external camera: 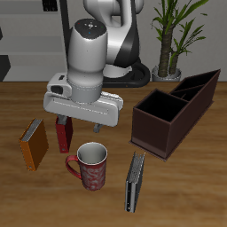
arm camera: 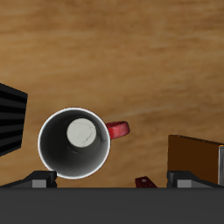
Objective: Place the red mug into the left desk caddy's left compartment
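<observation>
The red mug (external camera: pixel 90 166) stands upright on the table near its front edge, with its handle toward the small red book's side. In the wrist view the mug (arm camera: pixel 74 143) shows from above with its grey inside and its red handle (arm camera: pixel 119 130). My gripper (external camera: pixel 78 122) hovers above the mug and a little farther back, open and empty; it also shows in the wrist view (arm camera: pixel 109 180). The left desk caddy (external camera: pixel 146 130) lies apart from the mug. Its left compartment (external camera: pixel 197 89) is the larger dark section at the lower near end.
A small red book (external camera: pixel 64 135) stands just under the gripper. An orange-brown book (external camera: pixel 34 144) is beside it. A dark grey book (external camera: pixel 135 182) stands between the mug and the caddy. A potted plant (external camera: pixel 173 35) is at the back.
</observation>
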